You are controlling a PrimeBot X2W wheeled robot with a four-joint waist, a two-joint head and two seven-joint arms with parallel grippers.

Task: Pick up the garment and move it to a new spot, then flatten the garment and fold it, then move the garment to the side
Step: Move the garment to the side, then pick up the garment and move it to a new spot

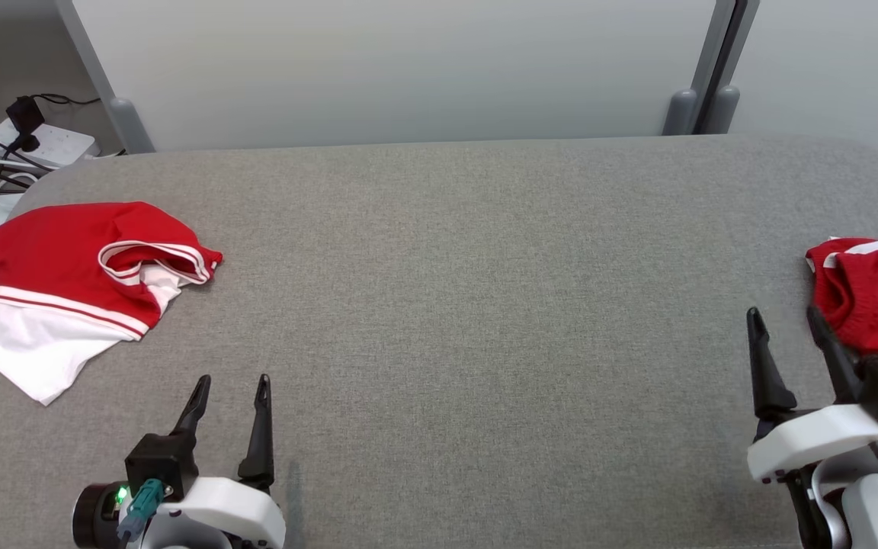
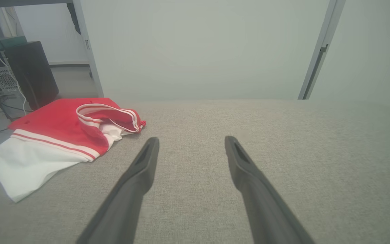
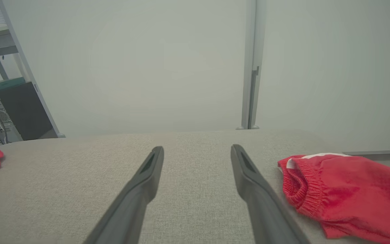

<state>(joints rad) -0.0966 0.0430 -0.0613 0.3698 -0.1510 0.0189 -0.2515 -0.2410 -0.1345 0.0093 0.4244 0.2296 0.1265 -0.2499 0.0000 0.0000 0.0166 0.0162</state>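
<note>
**A:** First entry?
**B:** Red garment (image 1: 877,297), crumpled at 3 o'clock on the grey cloth-covered table (image 1: 469,305) and cut off by the head view's edge. It looks soft, light and limp, so it will likely sag and bunch when lifted. The best hold is probably the gathered elastic waistband (image 3: 300,183), its thickest ridge.

**A:** Second entry?
**B:** Red-and-white garment (image 1: 81,282), loosely doubled at 9 o'clock by the table's left edge. It should handle the same way. I cannot tell which garment the task means, but the red one lies nearer a gripper.

**A:** Grippers?
**B:** Right gripper (image 1: 783,313) is at 4 o'clock with jaws spread wide and holding nothing, fingers pointing to 12. Its outer finger is just beside the waistband, and contact is unclear. Left gripper (image 1: 233,380) is at 7 o'clock, also released and empty. It points to 12, apart from the red-and-white garment.
</note>
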